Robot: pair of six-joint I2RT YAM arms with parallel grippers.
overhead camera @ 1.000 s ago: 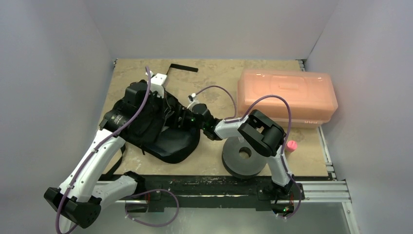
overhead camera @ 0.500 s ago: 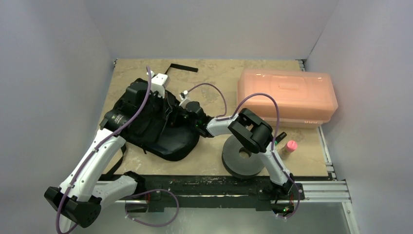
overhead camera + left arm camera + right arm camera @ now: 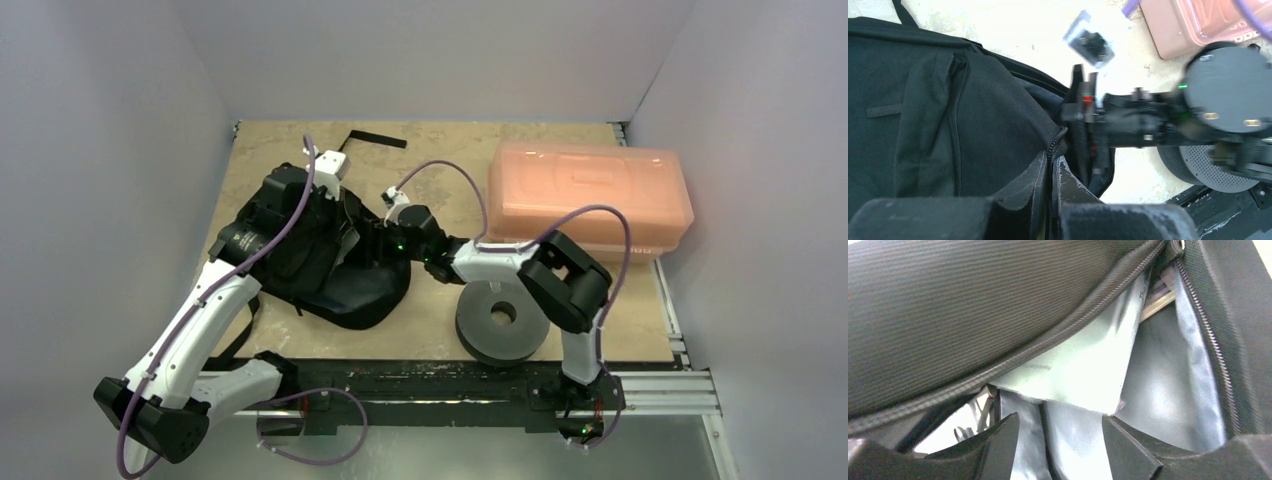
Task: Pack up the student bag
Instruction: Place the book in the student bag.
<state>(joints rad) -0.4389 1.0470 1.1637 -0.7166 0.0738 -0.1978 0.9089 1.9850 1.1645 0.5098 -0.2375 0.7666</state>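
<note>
At 5 o'clock on the bench (image 3: 425, 338), nearest the arm bases, lies a dark grey spool (image 3: 500, 320). The student bag (image 3: 300, 255) sprawls at 9 o'clock with its zip open. The left tool (image 3: 1052, 162) is pinched together on the bag's zipper edge. The right tool (image 3: 1058, 432), fingers apart, sits in the opening over pale lining and a white sheet (image 3: 1083, 375). Farther off, an orange box (image 3: 590, 195) stands at 2 o'clock and a black strip (image 3: 377, 138) lies at 12.
</note>
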